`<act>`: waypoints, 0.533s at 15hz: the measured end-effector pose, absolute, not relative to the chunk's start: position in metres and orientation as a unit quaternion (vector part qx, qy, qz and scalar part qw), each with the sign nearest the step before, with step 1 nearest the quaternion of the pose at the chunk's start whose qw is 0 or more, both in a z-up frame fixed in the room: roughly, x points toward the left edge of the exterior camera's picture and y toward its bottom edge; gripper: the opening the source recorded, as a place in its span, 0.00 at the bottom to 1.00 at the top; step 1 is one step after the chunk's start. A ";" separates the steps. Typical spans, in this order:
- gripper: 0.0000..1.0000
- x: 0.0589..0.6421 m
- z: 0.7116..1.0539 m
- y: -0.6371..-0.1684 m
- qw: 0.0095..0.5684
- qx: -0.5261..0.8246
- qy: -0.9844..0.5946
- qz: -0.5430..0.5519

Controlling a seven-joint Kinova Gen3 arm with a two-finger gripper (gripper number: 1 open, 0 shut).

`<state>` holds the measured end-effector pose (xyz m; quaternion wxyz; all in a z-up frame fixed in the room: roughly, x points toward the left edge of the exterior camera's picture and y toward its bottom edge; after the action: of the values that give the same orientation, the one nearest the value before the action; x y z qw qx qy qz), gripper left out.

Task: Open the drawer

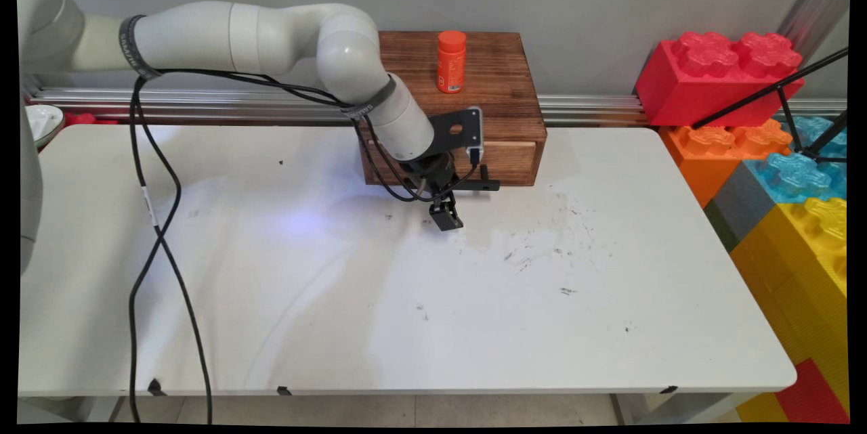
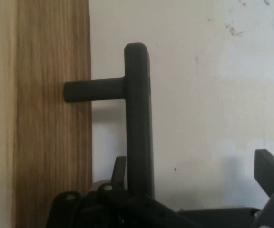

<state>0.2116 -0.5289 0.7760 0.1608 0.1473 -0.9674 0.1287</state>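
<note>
A dark wooden drawer box (image 1: 498,68) stands at the table's back edge, with an orange bottle (image 1: 451,61) upright on its top. The drawer front (image 1: 508,160) carries a black bar handle (image 1: 485,185) on short posts. My gripper (image 1: 446,212) hangs low over the table just in front of the drawer, at about the handle's middle. In the hand view the handle bar (image 2: 138,118) runs up between my fingers, close by the left finger (image 2: 119,168) and far from the right one (image 2: 270,172). The gripper (image 2: 194,175) is open and holds nothing. The drawer front (image 2: 51,114) fills the left side.
Large toy bricks are stacked past the table's right end: red (image 1: 718,75), orange (image 1: 725,143), yellow (image 1: 813,251). A black tripod leg (image 1: 779,92) crosses them. A white bowl (image 1: 42,121) sits at the far left. Black cables (image 1: 157,217) hang from the arm over the table's left part.
</note>
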 end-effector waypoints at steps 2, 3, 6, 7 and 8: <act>1.00 0.209 0.774 -0.530 0.162 0.152 -0.967 0.125; 1.00 0.209 0.773 -0.530 0.162 0.154 -0.967 0.124; 1.00 0.206 0.770 -0.529 0.164 0.160 -0.966 0.118; 1.00 0.205 0.769 -0.528 0.165 0.162 -0.966 0.116; 1.00 0.203 0.768 -0.527 0.165 0.163 -0.966 0.114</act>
<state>0.2032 -0.5267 0.7683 0.1652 0.1632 -0.9659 0.1142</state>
